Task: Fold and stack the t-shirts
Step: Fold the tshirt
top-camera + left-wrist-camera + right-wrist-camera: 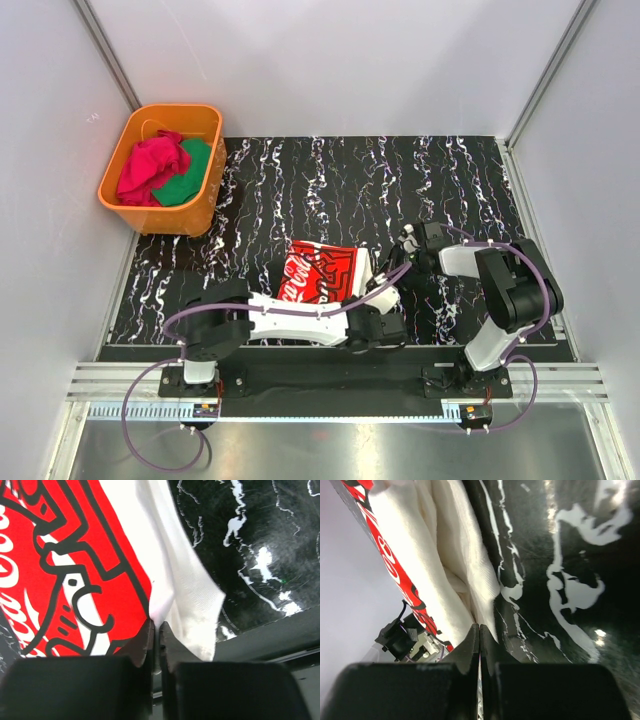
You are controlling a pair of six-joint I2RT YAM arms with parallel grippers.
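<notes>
Roughly centre-front, the t-shirt (322, 272) lay as a folded bundle on the black white-veined tabletop (400, 180). Its red Coca-Cola print faced up, and white cloth showed along its right edge. The near edge of the t-shirt sat close to the left arm, which crossed in front of it.

The left gripper (156, 630) was closed, with the jaws pressed together on a hanging white corner of the t-shirt, just beside the red print. The right gripper (479, 630) was also closed, pinching bunched white folds at the t-shirt's right side, low over the tabletop. Both grippers held that same right end, near each other.

Bare tabletop stretched behind the t-shirt to the far edge and off to the right. A narrower strip was open on its left.

The orange tub (165, 165) stood at the back-left corner, well apart from the t-shirt. It held pink-red cloth (150, 165) and green cloth (190, 182). White walls closed in the left, back and right edges. A metal rail (330, 385) ran along the near edge.
</notes>
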